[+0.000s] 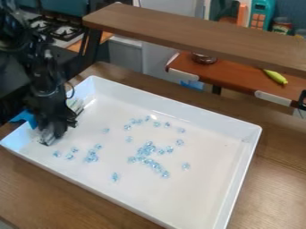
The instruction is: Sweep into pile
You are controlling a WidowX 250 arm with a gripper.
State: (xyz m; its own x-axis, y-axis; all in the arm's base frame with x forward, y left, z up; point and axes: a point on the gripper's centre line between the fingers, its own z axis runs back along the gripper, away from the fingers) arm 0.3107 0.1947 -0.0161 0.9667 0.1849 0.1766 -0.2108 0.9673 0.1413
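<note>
The white tray point(252, 138) lies on the wooden table, with many small clear-blue pieces on its floor. The densest cluster point(146, 150) is near the middle, and a line of pieces point(156, 166) trails from it toward the lower right. Loose pieces point(91, 156) lie left of the cluster, others point(156, 124) form an arc above it, and a lone one point(115, 176) is toward the front. My black gripper point(49, 134) hangs low inside the tray's left end, left of all the pieces. A pale, partly hidden item point(76, 106) is just behind it.
The tray's raised walls surround the work area. A wooden shelf point(191, 33) spans above the table's back. Behind it are a red-brown counter point(233, 78) with a yellow-green toy point(275, 77), and a stove point(60, 30) at upper left. Something blue point(25, 117) is by the tray's left edge.
</note>
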